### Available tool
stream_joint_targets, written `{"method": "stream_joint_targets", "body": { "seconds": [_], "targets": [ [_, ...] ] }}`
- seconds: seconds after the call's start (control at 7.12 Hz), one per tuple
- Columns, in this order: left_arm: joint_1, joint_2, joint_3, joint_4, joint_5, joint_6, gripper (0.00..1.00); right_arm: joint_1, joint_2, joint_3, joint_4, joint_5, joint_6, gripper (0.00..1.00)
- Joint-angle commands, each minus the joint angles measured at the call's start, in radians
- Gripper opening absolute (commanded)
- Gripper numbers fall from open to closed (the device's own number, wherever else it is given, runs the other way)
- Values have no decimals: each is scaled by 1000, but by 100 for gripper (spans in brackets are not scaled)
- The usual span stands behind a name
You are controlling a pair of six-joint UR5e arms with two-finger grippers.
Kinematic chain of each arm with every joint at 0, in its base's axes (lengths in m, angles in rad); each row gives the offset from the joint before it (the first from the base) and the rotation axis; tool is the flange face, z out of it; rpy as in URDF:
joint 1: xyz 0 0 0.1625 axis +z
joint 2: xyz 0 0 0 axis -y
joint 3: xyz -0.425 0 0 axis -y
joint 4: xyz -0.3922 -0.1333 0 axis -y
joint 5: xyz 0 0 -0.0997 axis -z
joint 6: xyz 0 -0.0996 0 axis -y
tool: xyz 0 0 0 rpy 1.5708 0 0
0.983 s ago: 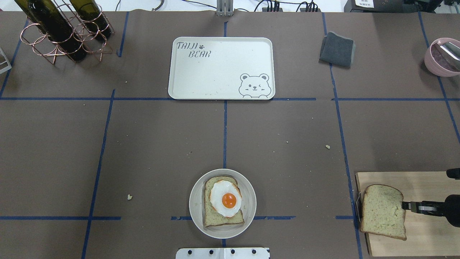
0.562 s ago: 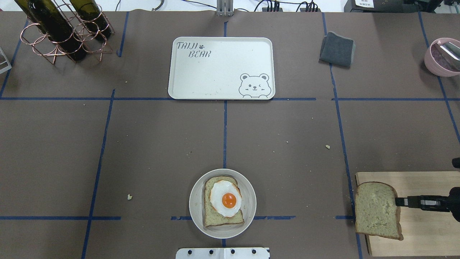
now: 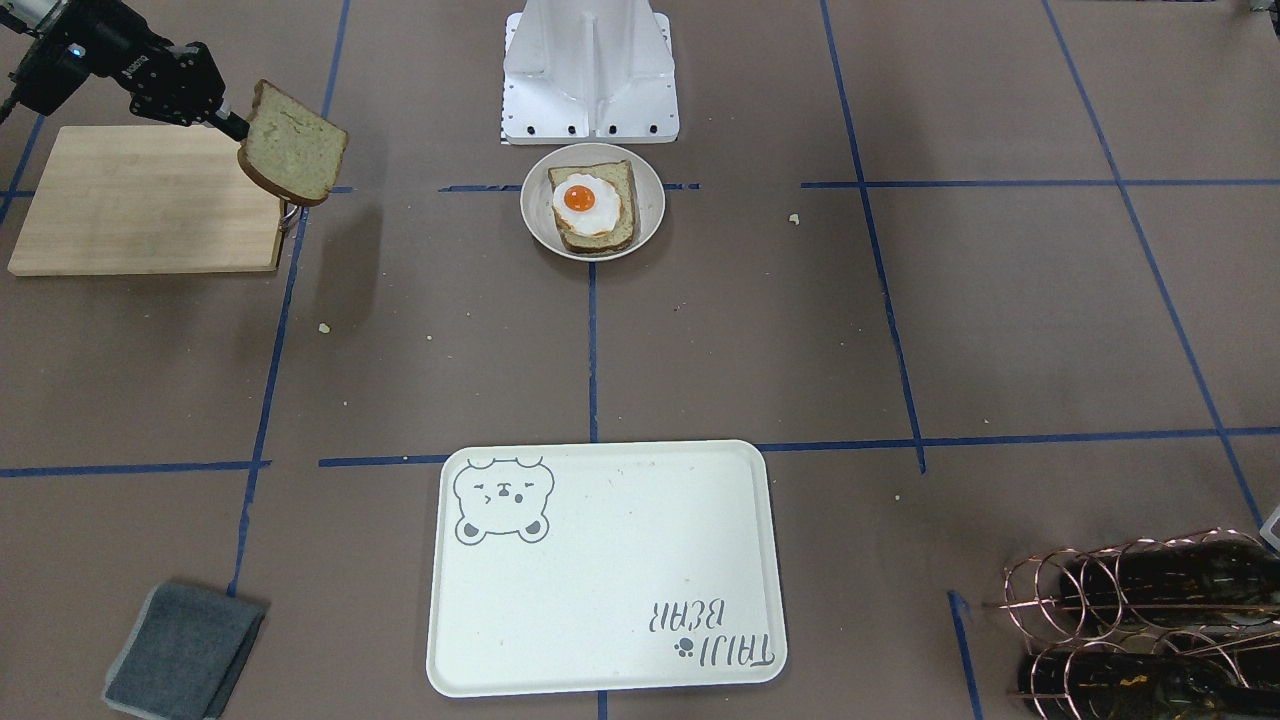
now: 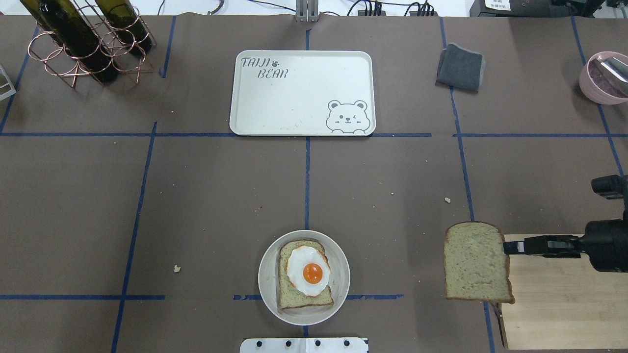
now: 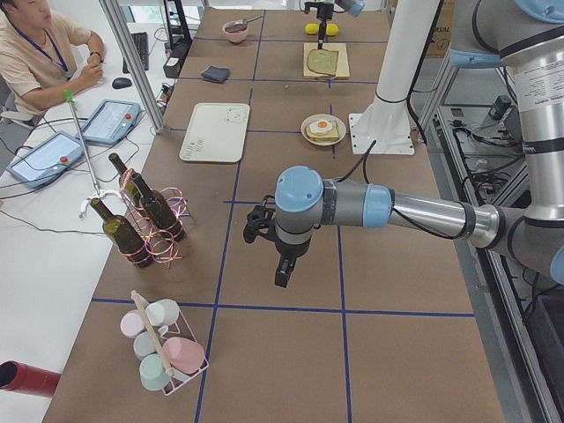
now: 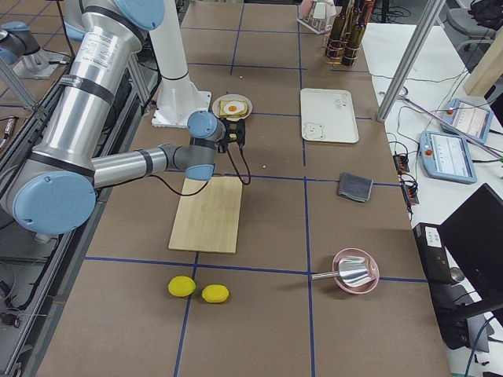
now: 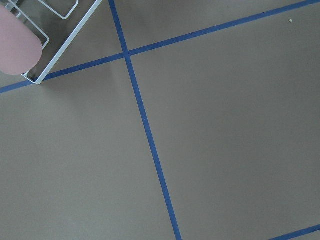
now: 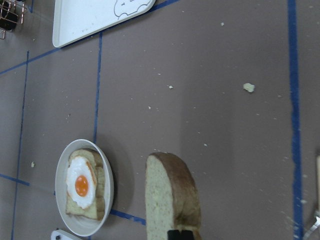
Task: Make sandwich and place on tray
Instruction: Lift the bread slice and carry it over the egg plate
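A round off-white bowl near the table's front centre holds one bread slice with a fried egg on top. My right gripper is shut on the edge of a second bread slice. It holds the slice in the air over the cutting board's left edge, to the right of the bowl. The right wrist view shows this slice at a slant, with the bowl to its left. The cream bear tray lies bare at the far centre. My left gripper hangs over bare table; I cannot tell its state.
A wooden cutting board lies at the front right. A grey cloth and a pink bowl are at the back right. A wire rack of wine bottles stands at the back left. A cup rack stands near my left arm.
My right gripper has lifted the bread slice and carried it left, off the cutting board towards the bowl. The bowl, egg and tray have not moved.
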State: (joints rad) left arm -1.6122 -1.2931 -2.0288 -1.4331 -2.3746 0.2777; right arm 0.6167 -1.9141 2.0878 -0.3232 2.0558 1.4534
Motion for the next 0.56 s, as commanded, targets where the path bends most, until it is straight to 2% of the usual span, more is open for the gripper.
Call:
{"method": "stream_joint_targets", "body": {
  "seconds": [0.0,0.28,0.42],
  "targets": [
    [0,3,4,0,-2,0,100,-30,227,-15,-146,-8,59,0],
    [0,5,4,2,-2,0,100,-128,460,-61,-314,-118,65,0],
    [0,6,4,3,-2,-2,100,-203,507,-80,-330,-194,70,0]
  ]
}}
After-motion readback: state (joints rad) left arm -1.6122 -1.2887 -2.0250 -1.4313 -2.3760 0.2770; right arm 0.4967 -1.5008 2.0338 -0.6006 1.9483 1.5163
